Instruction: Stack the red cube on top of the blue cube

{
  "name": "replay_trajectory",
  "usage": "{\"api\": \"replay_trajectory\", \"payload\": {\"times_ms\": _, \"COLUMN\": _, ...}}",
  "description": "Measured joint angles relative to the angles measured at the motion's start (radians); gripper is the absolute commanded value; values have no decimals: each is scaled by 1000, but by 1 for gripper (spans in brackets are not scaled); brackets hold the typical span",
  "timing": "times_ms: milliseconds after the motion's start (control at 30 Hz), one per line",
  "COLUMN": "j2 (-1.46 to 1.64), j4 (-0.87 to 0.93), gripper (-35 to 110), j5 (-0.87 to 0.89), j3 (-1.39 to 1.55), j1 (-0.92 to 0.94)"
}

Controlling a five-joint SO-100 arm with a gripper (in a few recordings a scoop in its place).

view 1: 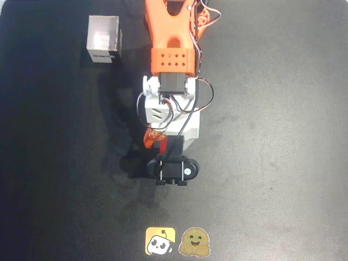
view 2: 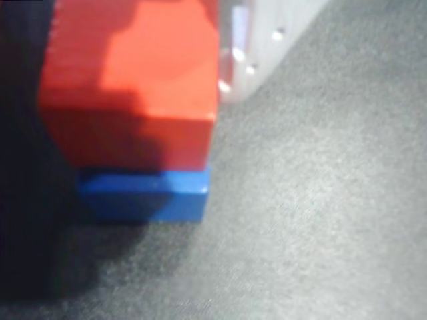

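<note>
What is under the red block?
The blue cube sits right under the red cube in the wrist view. Only its front and a thin strip of its top show; the rest of the top is covered.

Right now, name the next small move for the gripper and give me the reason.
Probably open the jaws slightly and let go. In the wrist view the red cube sits directly over the blue cube, apparently resting on it, their right edges roughly lined up, with a pale finger beside the red one. The jaws are part open.
</note>
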Motion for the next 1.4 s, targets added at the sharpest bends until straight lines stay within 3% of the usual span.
{"api": "replay_trajectory", "payload": {"times_ms": 200, "j2": 172, "j4": -14, "gripper": 27, "j5": -34, "j3": 0, "j1": 2}}
{"api": "replay_trajectory", "payload": {"times_ms": 367, "j2": 385, "j4": -14, "gripper": 0, "j5": -52, "j3": 77, "j1": 0}}
{"api": "replay_trajectory", "payload": {"times_ms": 900, "j2": 1020, "j4": 69, "gripper": 0, "j5": -55, "j3": 647, "j1": 14}}
{"api": "replay_trajectory", "payload": {"times_ms": 1400, "j2": 1534, "j4": 360, "gripper": 0, "j5": -55, "j3": 850, "j1": 9}}
